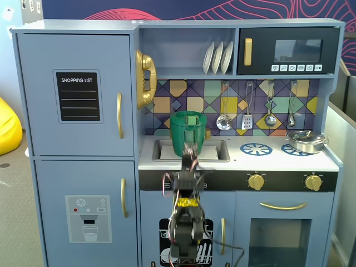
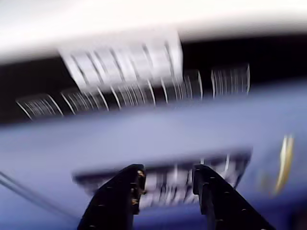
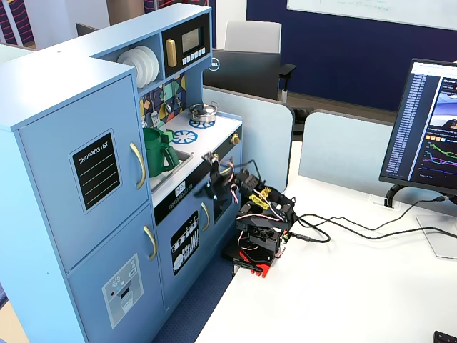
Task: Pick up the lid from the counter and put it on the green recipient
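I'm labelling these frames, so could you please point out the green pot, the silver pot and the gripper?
green pot (image 1: 185,136): a fixed view, front wall beneath the rim.
silver pot (image 1: 305,142): a fixed view, side wall, on the right burner.
gripper (image 2: 165,179): wrist view, gap midway between the black fingertips, jaws apart.

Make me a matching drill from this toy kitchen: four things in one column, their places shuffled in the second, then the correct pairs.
Things:
1. green pot
2. silver pot
3. white plates
4. gold telephone

Places:
A. on the upper shelf, left of the microwave
B. on the right blue burner ring
C. at the sink, just behind the arm
D. hanging on the side of the fridge cabinet

Pairs: 1-C, 2-B, 3-A, 4-D
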Controlling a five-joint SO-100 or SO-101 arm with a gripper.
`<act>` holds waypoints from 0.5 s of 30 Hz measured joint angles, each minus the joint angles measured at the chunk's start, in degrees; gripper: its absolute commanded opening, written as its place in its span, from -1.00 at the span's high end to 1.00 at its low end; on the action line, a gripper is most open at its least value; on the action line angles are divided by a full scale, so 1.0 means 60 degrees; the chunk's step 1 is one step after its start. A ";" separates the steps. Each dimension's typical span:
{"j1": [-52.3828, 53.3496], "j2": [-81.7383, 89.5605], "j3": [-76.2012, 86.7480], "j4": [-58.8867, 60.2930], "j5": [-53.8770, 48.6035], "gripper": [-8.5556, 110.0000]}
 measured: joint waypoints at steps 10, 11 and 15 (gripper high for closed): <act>-0.0278 0.1377 0.2827 0.3530 0.0571 0.81; -0.0278 0.1538 0.3003 0.3779 0.0439 0.81; -0.0234 0.1597 0.3179 0.4380 0.0190 0.81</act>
